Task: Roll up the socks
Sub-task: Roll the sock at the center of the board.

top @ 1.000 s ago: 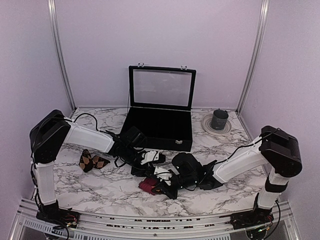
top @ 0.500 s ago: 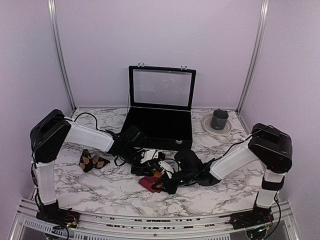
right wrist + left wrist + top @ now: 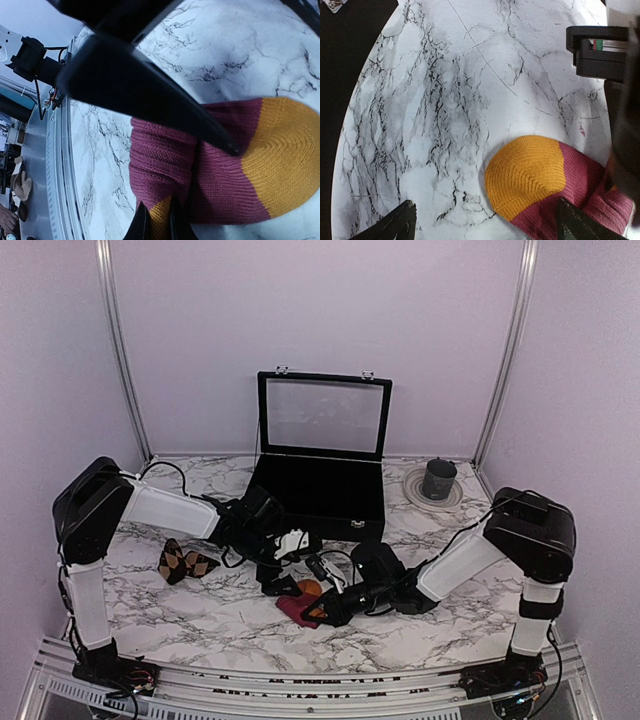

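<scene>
The magenta-red sock (image 3: 298,609) lies bunched on the marble in front of the arms, its orange end (image 3: 526,171) flat on the table. My right gripper (image 3: 159,223) is shut on a fold of this sock (image 3: 165,170), low over the table (image 3: 322,608). Just above the orange end, my left gripper (image 3: 485,227) stands open and touches nothing; in the top view it hangs (image 3: 292,568) beside the right one. The dark argyle sock (image 3: 183,562) lies apart at the left, under the left arm.
An open black case (image 3: 320,502) with a raised glass lid stands behind the grippers. A plate (image 3: 414,490) with a dark cup (image 3: 438,479) sits at the back right. A metal rail (image 3: 300,678) runs along the near edge.
My left gripper has opened and let go of the magenta sock, pulling back a little. The right gripper has turned in place with its fold. The orange end now shows.
</scene>
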